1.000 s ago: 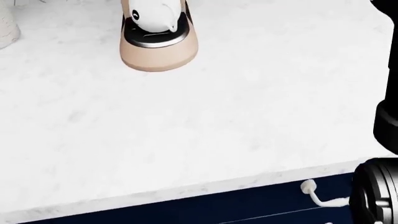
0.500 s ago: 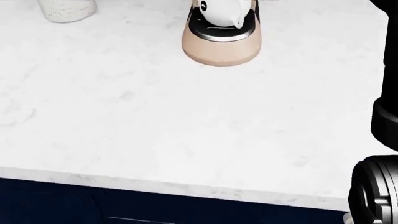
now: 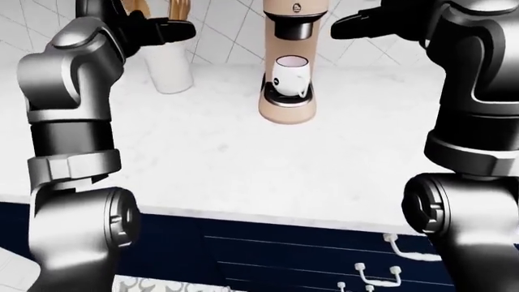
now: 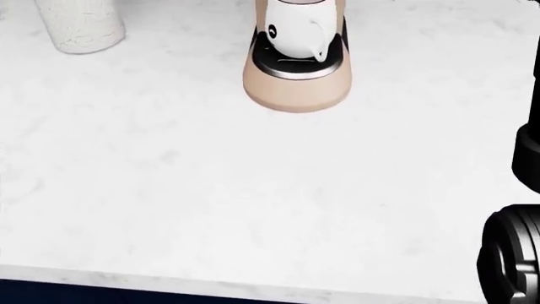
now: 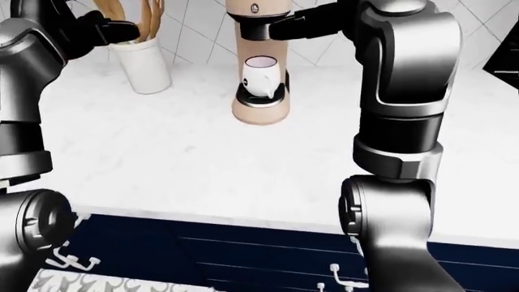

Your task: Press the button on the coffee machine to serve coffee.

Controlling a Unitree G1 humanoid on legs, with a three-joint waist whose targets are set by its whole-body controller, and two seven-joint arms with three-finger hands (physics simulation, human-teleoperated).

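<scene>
Right robot hand (image 3: 353, 24) hovers just right of the coffee machine (image 3: 292, 61), its grip unclear; white mug (image 3: 289, 78) below-left; left robot hand (image 3: 166, 29) grip unclear.

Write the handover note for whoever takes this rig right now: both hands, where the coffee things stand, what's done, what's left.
Left hand: raised at the left-eye view's top left, near the utensil holder, holding nothing; fingers' state unclear.
Right hand: raised just right of the coffee machine, level with its dark spout; empty, contact unclear.
Mug: white, upright on the machine's drip tray, under the spout.
Button: small dark mark on the machine's top, facing the robot.
Done: arms raised near the machine.
Left: likely bring the right fingers onto the button and press.
</scene>
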